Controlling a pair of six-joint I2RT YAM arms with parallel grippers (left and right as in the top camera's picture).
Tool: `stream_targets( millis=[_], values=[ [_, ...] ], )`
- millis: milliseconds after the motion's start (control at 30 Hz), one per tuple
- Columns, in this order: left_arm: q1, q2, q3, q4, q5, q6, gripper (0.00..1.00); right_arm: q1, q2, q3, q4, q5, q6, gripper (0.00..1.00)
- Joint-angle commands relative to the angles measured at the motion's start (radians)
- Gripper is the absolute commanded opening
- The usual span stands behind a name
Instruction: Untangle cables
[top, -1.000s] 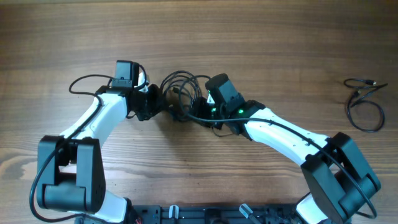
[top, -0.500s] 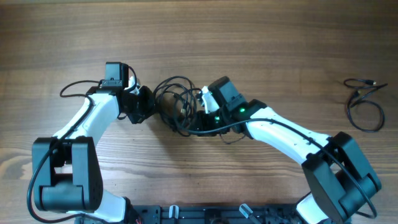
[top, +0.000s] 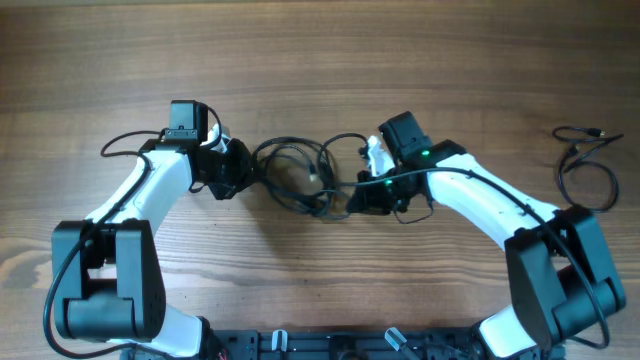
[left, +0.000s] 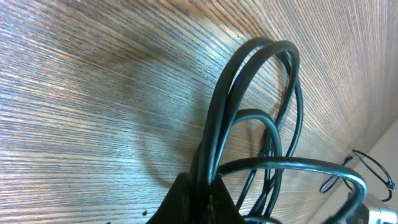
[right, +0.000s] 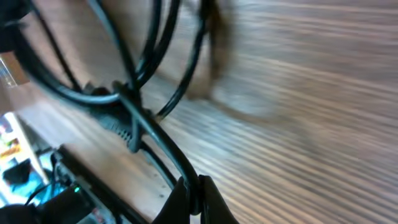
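We're pinching the cables (top: 300, 180) at both ends, left gripper (left: 200, 186) and right gripper (right: 190, 188) each squeezing strands. The bunch is sitting just left of the right gripper. We're guessing they're light, floppy and slippery, so single strands are looking like the best place to grab.

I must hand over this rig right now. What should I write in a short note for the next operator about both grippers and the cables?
Grippers: the left gripper is shut on strands at the left side of the cable bundle. The right gripper is shut on a strand at its right side.
Cables: the cable bundle is stretched between the two grippers, mid-table. One loose cable lies alone at the far right of the table.
Done: that loose cable is apart from the rest.
Left: the bundle's loops cross each other and are not yet untangled. Probably ease them apart gently, one strand at a time.
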Motion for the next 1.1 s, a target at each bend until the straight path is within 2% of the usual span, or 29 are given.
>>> stream_targets(
  millis=[0, 67, 133, 200, 267, 333, 367, 500, 667, 733, 800, 900, 1000, 1067],
  values=[
    [0.035, 0.002, 0.001, 0.022, -0.128, 0.001, 0.04, -0.024, 0.013, -0.015, -0.037, 0.317, 0.235, 0.04],
    [0.035, 0.002, 0.002, 0.023, -0.127, 0.001, 0.04, -0.021, 0.013, -0.015, 0.001, 0.221, 0.224, 0.04],
    [0.035, 0.002, 0.002, 0.023, -0.127, 0.000, 0.04, -0.020, 0.013, -0.015, 0.083, -0.031, 0.116, 0.04],
    [0.035, 0.002, 0.002, 0.023, -0.127, 0.000, 0.04, -0.018, 0.013, -0.015, 0.148, -0.176, 0.079, 0.04],
    [0.035, 0.002, 0.002, 0.023, -0.127, -0.004, 0.04, -0.014, 0.013, -0.015, 0.161, -0.092, 0.137, 0.04],
    [0.035, 0.002, 0.002, 0.023, -0.127, -0.004, 0.04, -0.006, 0.013, -0.016, 0.159, 0.042, 0.289, 0.04],
    [0.035, 0.002, 0.002, 0.023, -0.127, -0.004, 0.04, 0.003, 0.014, -0.017, 0.196, 0.024, 0.304, 0.04],
    [0.035, 0.002, 0.002, 0.023, -0.126, -0.006, 0.04, 0.051, 0.014, -0.017, 0.332, -0.039, 0.279, 0.04],
    [0.035, 0.002, 0.002, 0.023, -0.122, -0.006, 0.04, 0.134, 0.014, -0.017, 0.357, 0.164, 0.397, 0.04],
    [0.035, 0.002, 0.002, 0.023, -0.122, -0.006, 0.04, 0.175, 0.014, -0.017, 0.391, 0.204, 0.362, 0.04],
    [0.035, 0.002, 0.002, 0.023, -0.118, -0.006, 0.04, 0.220, 0.015, -0.017, 0.439, 0.267, 0.260, 0.04],
    [0.035, 0.002, 0.002, 0.024, -0.119, -0.006, 0.04, 0.265, 0.016, -0.017, 0.427, 0.456, 0.218, 0.04],
    [0.035, 0.002, 0.002, 0.024, -0.119, -0.006, 0.04, 0.281, 0.024, -0.017, 0.327, 0.636, 0.403, 0.04],
    [0.035, 0.002, 0.002, 0.024, -0.119, -0.006, 0.04, 0.280, 0.032, -0.017, 0.316, 0.639, 0.423, 0.04]
  ],
)
